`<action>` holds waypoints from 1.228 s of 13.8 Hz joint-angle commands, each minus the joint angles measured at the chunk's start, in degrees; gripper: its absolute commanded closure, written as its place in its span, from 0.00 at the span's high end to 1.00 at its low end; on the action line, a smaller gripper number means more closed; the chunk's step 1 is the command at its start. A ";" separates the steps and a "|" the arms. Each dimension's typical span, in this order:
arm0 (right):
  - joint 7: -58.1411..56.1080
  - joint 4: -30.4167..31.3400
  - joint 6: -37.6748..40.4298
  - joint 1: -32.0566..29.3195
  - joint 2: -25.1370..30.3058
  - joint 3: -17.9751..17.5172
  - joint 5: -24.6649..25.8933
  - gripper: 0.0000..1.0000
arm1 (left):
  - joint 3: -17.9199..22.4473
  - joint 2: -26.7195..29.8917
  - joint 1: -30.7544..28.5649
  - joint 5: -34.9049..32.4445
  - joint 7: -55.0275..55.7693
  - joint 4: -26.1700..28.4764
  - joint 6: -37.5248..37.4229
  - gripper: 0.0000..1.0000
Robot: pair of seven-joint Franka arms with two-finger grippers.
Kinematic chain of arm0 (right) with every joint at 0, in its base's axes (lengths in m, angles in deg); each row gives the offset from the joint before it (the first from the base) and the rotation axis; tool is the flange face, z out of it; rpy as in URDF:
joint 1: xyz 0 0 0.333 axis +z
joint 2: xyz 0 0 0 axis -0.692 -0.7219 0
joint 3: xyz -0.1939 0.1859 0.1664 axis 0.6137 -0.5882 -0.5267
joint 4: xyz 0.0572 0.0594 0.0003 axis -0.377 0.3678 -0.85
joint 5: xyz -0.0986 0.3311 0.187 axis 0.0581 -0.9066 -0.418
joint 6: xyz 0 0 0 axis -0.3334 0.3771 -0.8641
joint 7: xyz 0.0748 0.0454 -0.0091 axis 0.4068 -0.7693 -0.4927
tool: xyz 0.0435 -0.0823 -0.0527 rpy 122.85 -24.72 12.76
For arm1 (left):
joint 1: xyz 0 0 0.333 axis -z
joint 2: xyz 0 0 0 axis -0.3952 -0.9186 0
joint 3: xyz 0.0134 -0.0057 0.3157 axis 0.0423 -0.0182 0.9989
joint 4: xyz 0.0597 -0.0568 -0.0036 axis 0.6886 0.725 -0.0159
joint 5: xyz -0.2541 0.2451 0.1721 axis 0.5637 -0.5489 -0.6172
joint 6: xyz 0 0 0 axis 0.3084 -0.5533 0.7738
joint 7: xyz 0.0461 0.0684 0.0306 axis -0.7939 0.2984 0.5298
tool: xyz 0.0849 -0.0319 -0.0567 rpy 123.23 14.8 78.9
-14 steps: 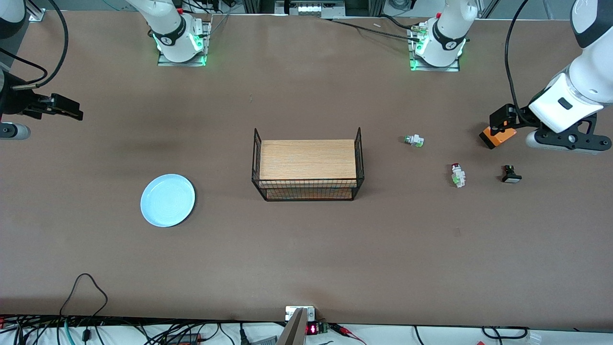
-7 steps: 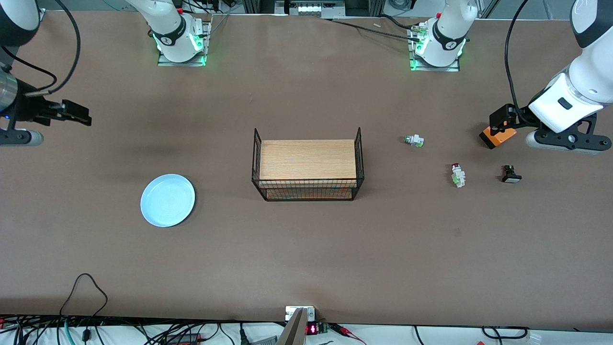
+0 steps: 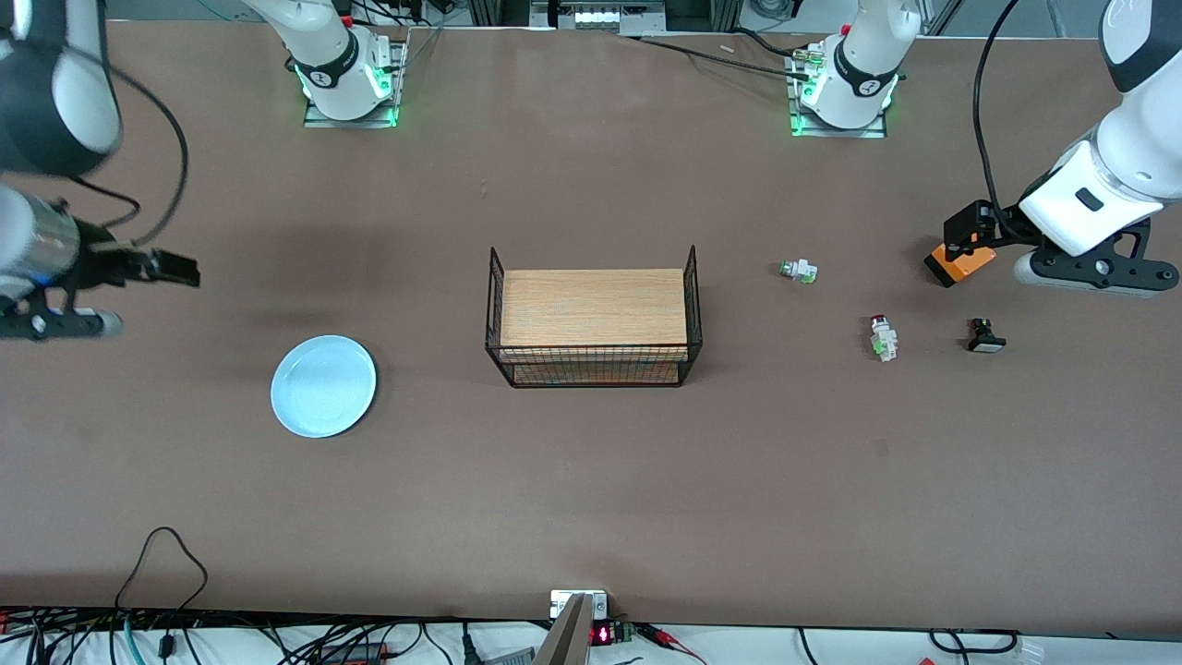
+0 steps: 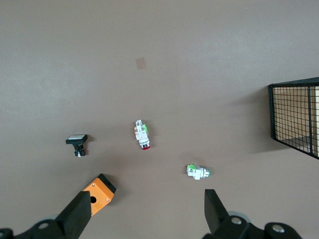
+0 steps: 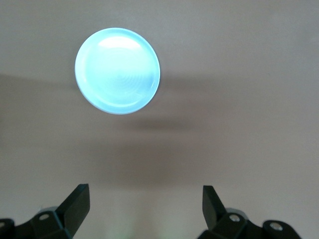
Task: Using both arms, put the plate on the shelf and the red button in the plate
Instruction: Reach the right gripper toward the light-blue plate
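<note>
The right pincer [image 3: 175,268] has moved over the table toward the plate [image 3: 323,385]

Glossy plate [image 3: 323,385], matt table [image 3: 591,499], wire basket [image 3: 594,369] holding wood-grain board [image 3: 594,308].

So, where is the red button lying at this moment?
In the front view the red button lies on the table toward the left arm's end, between the wire basket and the black switch, nearer to the camera than the green-capped switch.
</note>
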 commanded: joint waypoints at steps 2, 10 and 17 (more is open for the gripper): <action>0.92 -2.17 -4.78 0.04 -7.66 0.02 -0.30 1.00 | 0.12 -0.93 -0.02 -0.72 -0.97 -2.00 -1.35 1.00; 0.92 -2.17 -11.20 -0.67 -16.36 0.10 -1.44 1.00 | 0.03 -0.84 0.42 -0.72 -0.97 -2.09 -1.44 1.00; 0.56 -2.08 -26.32 -4.27 -25.43 -0.42 -1.88 1.00 | 0.12 -0.93 0.07 -0.64 -0.97 -2.00 -1.44 1.00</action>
